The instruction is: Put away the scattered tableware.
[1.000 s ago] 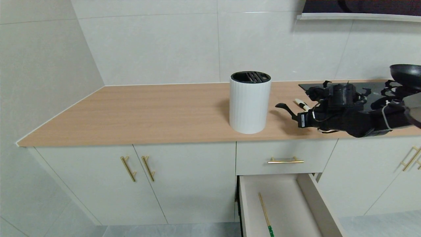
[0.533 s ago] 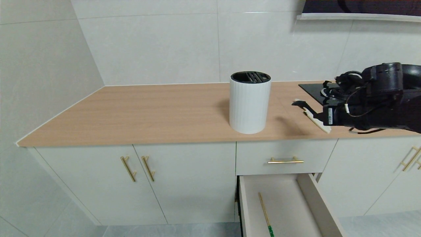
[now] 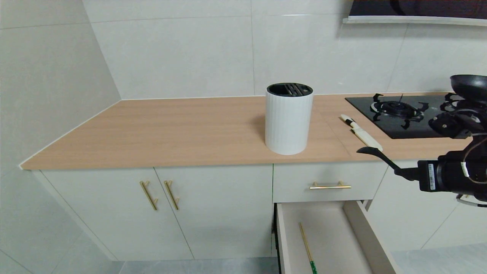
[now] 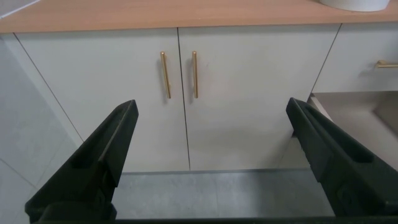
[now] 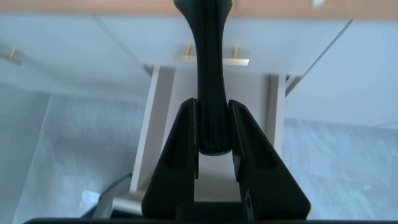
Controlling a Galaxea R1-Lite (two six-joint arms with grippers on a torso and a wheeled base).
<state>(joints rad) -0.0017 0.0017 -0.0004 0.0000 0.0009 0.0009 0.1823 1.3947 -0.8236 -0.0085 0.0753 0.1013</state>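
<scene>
From the head view, the right gripper [image 3: 406, 174] hangs in front of the cabinets, off the tabletop's [image 3: 190, 129] edge and above the open drawer [image 3: 357, 228]. Its jaws are clamped on the handle of a black utensil [image 3: 374, 154], whose curved tip points toward the holder [image 3: 289, 121]. That white holder stands upright on the tabletop. A knife [image 3: 361, 133] lies flat near it, between the holder and the stove [image 3: 399, 114]. A pan [image 3: 470, 85] sits at the stove's far side. In the drawer lie chopsticks [image 3: 306, 247] with green ends, along its length.

In the left wrist view, the left gripper [image 4: 211, 109] has its jaws spread wide with nothing between them, facing the cabinet doors [image 4: 249, 93] low down.

In the right wrist view, the right gripper [image 5: 212, 109] has both jaws pressed against the utensil's [image 5: 208, 50] dark handle, with the drawer [image 5: 152, 124] beneath.
</scene>
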